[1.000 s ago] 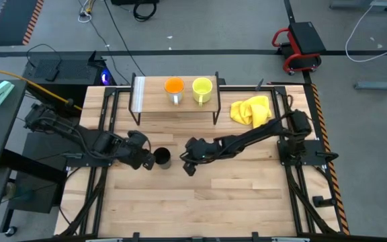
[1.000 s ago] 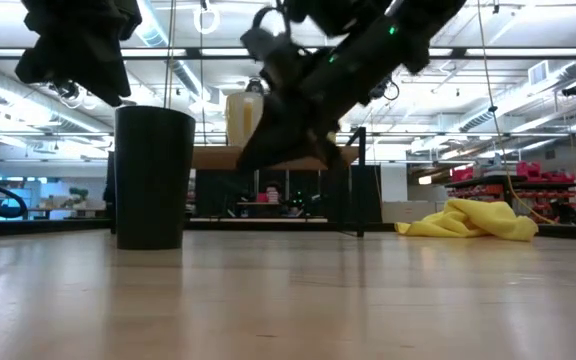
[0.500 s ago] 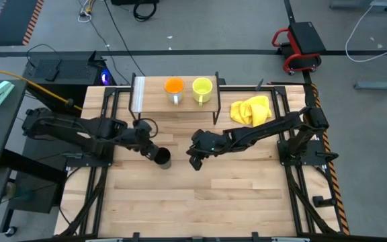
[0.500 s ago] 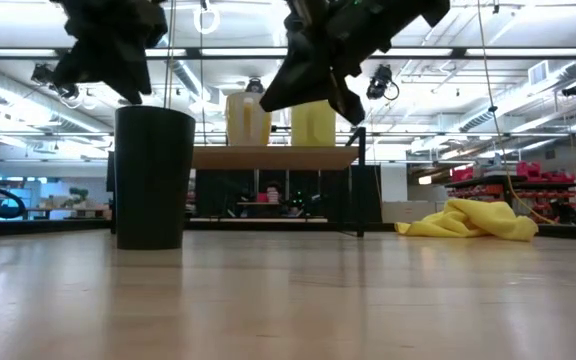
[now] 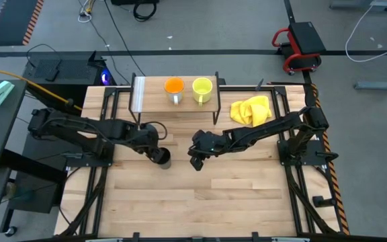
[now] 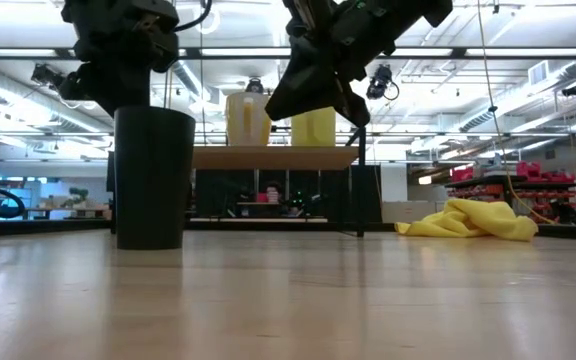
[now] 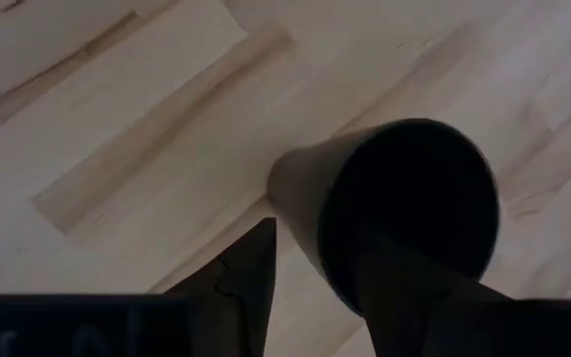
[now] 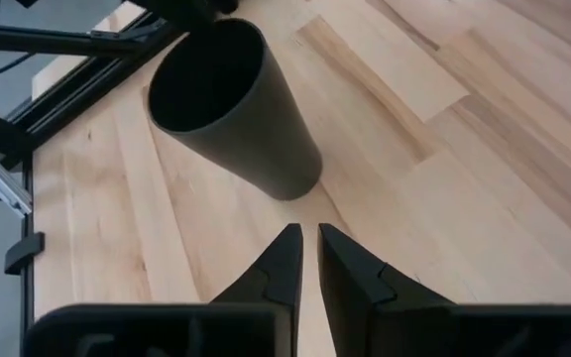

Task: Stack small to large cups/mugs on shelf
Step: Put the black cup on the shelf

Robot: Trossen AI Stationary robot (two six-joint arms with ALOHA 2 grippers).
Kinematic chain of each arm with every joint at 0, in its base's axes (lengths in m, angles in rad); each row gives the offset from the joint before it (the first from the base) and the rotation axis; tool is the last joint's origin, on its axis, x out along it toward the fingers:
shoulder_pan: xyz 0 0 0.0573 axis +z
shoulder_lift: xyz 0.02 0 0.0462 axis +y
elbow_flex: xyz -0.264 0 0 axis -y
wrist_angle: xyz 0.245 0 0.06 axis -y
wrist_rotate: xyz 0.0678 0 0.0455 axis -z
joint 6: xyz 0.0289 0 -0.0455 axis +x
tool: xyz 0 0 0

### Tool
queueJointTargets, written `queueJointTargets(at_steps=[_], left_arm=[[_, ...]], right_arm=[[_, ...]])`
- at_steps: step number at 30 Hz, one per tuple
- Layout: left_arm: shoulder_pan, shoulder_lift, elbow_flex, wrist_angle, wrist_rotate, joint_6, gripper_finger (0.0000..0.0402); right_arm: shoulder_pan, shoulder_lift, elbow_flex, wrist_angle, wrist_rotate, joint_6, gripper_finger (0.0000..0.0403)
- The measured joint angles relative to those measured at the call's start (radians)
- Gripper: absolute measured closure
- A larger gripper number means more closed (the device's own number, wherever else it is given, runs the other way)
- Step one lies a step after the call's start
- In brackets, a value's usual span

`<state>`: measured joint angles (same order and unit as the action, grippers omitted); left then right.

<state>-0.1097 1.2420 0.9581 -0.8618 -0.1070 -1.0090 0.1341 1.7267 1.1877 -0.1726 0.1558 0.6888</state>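
On the tabletop (image 5: 200,195) we see the black cup (image 5: 162,158) upright before the shelf (image 5: 154,102); our left gripper (image 5: 154,150) straddles its rim, fingers spread. Our right gripper (image 5: 195,162) hovers beside, fingers nearly together, empty. Both mugs (image 5: 174,88) sit on the shelf.

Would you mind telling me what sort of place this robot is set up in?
Probably a robotics lab or industrial workshop: bare concrete floor with loose cables, an open ceiling with strip lights in the low view, and a wooden workbench.
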Motion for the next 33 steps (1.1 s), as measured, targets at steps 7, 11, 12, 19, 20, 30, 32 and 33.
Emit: queueJointTargets(at_steps=[7, 11, 12, 19, 20, 30, 32, 33], left_arm=[[0.002, 0.003, 0.000, 0.011, 0.004, 0.001, 0.0257], [0.002, 0.003, 0.000, 0.010, -0.002, 0.001, 0.0262], [0.002, 0.003, 0.000, 0.010, -0.005, 0.001, 0.0264], [0.002, 0.080, 0.000, 0.005, 0.001, 0.001, 0.0267], [0.002, 0.091, 0.000, 0.005, 0.003, 0.001, 0.0266], [0.002, 0.105, 0.000, 0.051, 0.007, -0.007, 0.0281], [0.002, 0.105, 0.000, 0.049, 0.015, -0.012, 0.0287], [0.002, 0.105, 0.000, 0.050, 0.021, -0.017, 0.0289]], right_arm=[[0.000, 0.000, 0.000, -0.015, 0.000, -0.001, 0.0359], [0.000, 0.001, 0.000, -0.014, 0.000, -0.007, 0.0359], [0.000, 0.001, 0.000, -0.014, 0.000, -0.008, 0.0359], [0.000, 0.001, 0.000, -0.014, 0.000, -0.009, 0.0359], [0.000, 0.001, 0.000, -0.014, 0.000, -0.008, 0.0359], [0.000, 0.001, 0.000, -0.014, 0.000, -0.008, 0.0359], [0.000, 0.001, 0.000, -0.014, 0.000, -0.008, 0.0359], [0.000, 0.001, 0.000, -0.013, 0.000, -0.009, 0.0359]])
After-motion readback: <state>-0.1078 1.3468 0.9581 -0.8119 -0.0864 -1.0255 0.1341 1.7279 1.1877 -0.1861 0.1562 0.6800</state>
